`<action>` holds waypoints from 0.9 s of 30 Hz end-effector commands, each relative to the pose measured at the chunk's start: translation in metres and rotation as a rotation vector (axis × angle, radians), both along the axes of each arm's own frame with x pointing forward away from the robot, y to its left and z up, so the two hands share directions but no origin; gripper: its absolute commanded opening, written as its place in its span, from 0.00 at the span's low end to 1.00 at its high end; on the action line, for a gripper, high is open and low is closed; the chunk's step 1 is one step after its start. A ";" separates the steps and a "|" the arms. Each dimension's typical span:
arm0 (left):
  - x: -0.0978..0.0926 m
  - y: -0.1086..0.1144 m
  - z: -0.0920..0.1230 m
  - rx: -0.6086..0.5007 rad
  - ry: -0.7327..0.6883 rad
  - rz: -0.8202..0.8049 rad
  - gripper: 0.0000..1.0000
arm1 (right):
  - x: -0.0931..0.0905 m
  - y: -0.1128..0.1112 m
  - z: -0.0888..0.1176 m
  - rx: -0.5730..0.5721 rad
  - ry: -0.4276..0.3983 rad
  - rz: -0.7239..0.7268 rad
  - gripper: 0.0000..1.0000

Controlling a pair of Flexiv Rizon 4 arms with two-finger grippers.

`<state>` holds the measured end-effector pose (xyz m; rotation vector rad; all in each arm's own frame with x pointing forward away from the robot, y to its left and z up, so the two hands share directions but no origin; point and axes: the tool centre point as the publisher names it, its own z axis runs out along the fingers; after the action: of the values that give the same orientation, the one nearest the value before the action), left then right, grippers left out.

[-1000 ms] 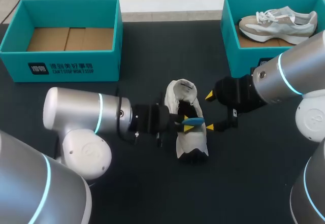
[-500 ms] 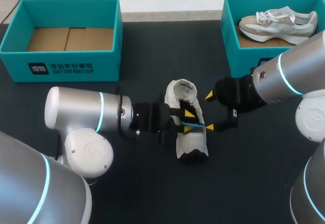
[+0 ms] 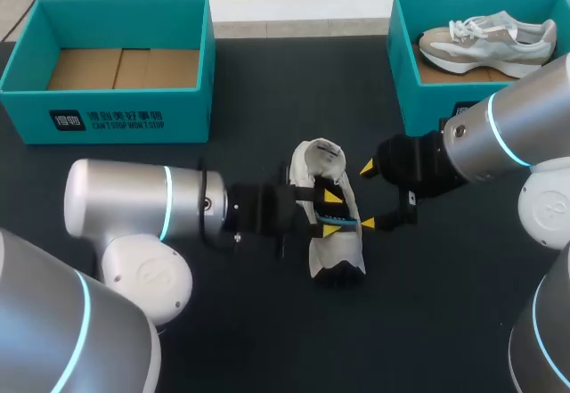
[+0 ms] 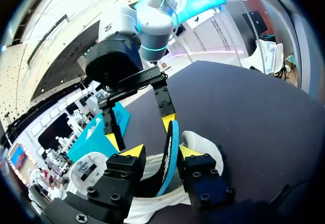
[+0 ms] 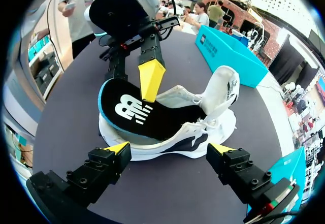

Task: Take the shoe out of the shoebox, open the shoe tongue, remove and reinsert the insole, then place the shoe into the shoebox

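Working the insole step, your left gripper (image 3: 331,213) is clenched on the black foam insole with a blue underside (image 5: 147,115), half out of the white mesh sneaker (image 3: 337,252) on the dark surface (image 3: 445,322), so your released right gripper (image 3: 367,195) should probably brace the shoe next.

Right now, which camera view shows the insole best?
The right wrist view: the insole shows its black top, tilted out of the shoe. The left wrist view shows only its blue edge; the head view, a blue sliver.
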<state>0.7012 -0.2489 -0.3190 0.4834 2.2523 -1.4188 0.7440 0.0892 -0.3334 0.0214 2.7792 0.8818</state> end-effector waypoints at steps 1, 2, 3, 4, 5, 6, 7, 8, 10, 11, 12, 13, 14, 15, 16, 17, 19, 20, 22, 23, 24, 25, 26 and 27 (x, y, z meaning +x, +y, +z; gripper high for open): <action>-0.002 0.005 -0.005 -0.012 0.003 0.000 0.17 | -0.002 0.000 0.000 0.000 -0.002 -0.002 1.00; -0.002 0.005 -0.006 -0.015 -0.003 0.011 0.05 | -0.002 0.000 0.000 0.000 -0.002 -0.002 1.00; 0.000 0.004 -0.008 -0.018 0.001 0.012 0.00 | -0.002 0.000 0.000 0.000 -0.002 -0.002 1.00; 0.001 0.003 -0.009 -0.020 0.004 0.010 0.00 | -0.002 0.000 0.000 0.000 -0.002 -0.002 1.00; 0.002 0.002 -0.012 -0.026 0.007 0.009 0.00 | -0.002 0.000 0.000 0.000 -0.002 -0.002 1.00; 0.003 0.001 -0.013 -0.030 0.011 0.003 0.00 | -0.002 0.000 0.000 0.000 -0.002 -0.002 1.00; 0.004 0.000 -0.015 -0.028 0.010 0.002 0.00 | -0.002 0.000 0.000 0.000 -0.002 -0.002 1.00; 0.005 0.000 -0.016 -0.033 0.013 -0.010 0.00 | -0.002 0.000 0.000 0.000 -0.002 -0.002 1.00; 0.008 -0.001 -0.021 -0.031 0.016 -0.011 0.00 | -0.002 0.000 0.000 0.000 -0.002 -0.002 1.00; 0.010 -0.001 -0.023 -0.032 0.022 -0.013 0.00 | -0.002 0.000 0.000 0.000 -0.002 -0.002 1.00; 0.011 -0.001 -0.026 -0.030 0.026 -0.012 0.00 | -0.002 0.000 0.000 0.000 -0.002 -0.002 1.00; 0.012 -0.001 -0.028 -0.029 0.029 -0.012 0.00 | -0.002 0.000 0.000 0.000 -0.002 -0.002 1.00; 0.013 -0.001 -0.031 -0.025 0.037 -0.013 0.00 | -0.002 0.000 0.000 0.000 -0.002 -0.002 1.00; 0.014 0.000 -0.033 -0.021 0.042 -0.011 0.00 | -0.002 0.000 0.000 0.000 -0.002 -0.002 1.00; 0.015 0.000 -0.035 -0.018 0.046 -0.010 0.00 | -0.002 0.000 0.000 0.000 -0.002 -0.002 1.00; 0.017 0.002 -0.037 -0.015 0.050 -0.004 0.00 | -0.002 0.000 0.000 0.000 -0.002 -0.002 1.00; 0.019 0.003 -0.039 -0.014 0.057 0.002 0.00 | -0.002 0.000 0.000 0.000 -0.002 -0.002 1.00; 0.019 0.003 -0.039 -0.017 0.062 0.004 0.00 | -0.002 0.000 0.000 0.000 -0.002 -0.002 1.00; 0.016 0.002 -0.039 -0.018 0.065 0.003 0.00 | -0.002 0.000 0.000 0.000 -0.002 -0.002 1.00; 0.014 0.001 -0.038 -0.018 0.066 0.002 0.00 | -0.002 0.000 0.000 0.000 -0.002 -0.002 1.00; 0.012 0.000 -0.036 -0.021 0.065 -0.001 0.00 | -0.002 0.000 0.000 0.000 -0.002 -0.002 1.00; 0.009 0.000 -0.033 -0.024 0.063 -0.003 0.16 | -0.002 0.000 0.000 0.000 -0.002 -0.002 1.00; 0.008 0.000 -0.031 -0.025 0.057 -0.004 0.27 | -0.002 0.000 0.000 0.000 -0.002 -0.002 1.00; 0.006 0.000 -0.027 -0.030 0.049 -0.005 0.31 | -0.002 0.000 0.000 0.000 -0.002 -0.002 1.00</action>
<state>0.7142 -0.2506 -0.3500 0.4532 2.2781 -1.4803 0.7440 0.0892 -0.3334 0.0214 2.7792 0.8818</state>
